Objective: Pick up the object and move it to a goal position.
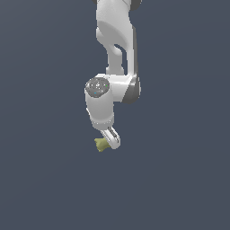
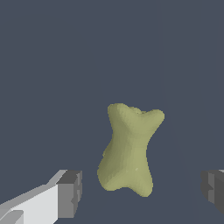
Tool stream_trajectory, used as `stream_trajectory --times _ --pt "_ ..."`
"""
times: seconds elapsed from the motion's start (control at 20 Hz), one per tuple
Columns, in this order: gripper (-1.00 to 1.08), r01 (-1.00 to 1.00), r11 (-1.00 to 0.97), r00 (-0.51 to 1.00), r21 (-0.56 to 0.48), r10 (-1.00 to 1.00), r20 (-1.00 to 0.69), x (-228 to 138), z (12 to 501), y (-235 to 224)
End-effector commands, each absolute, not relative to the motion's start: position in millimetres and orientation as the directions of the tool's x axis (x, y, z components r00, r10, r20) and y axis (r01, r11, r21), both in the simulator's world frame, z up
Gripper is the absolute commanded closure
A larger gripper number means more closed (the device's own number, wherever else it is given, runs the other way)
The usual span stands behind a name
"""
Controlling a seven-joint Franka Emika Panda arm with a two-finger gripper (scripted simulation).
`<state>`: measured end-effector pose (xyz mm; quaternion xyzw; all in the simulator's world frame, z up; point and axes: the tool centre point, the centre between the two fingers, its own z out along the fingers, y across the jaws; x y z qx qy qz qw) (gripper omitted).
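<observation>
Olive-yellow and lumpy, the object (image 2: 130,151) is sitting between the two fingers of the gripper (image 2: 142,190) in the wrist view. It is shaped a bit like a bone, with two bumps at one end and a fat part at the other. One grey finger pad (image 2: 70,194) is waiting on one side of it, and the other pad (image 2: 213,190) is waiting far off on the other side. The fingers are standing wide apart and neither one is touching the object.

Only the exterior view is showing the white arm (image 1: 116,45) reaching down. There the object (image 1: 101,144) is peeking out just beside the gripper (image 1: 110,138), on the exterior view's left. The gripper is hiding part of it there, and the gap between the fingers is not showing.
</observation>
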<state>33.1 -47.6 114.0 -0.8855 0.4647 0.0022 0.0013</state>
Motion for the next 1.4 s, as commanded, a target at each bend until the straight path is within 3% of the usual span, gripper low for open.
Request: stream_trajectory --times 0.0,0.75,1.35 --pt "-0.92 -0.853 -0.522 0.522 0.000 -0.853 -0.004 34.8 111.1 -50.1" --pt "-0.92 -0.903 -0.429 0.429 0.000 -0.903 0.000 37.8 103.4 -55.1" --pt "-0.92 -0.905 -0.425 0.425 0.000 -0.905 0.000 36.9 55.9 -55.3"
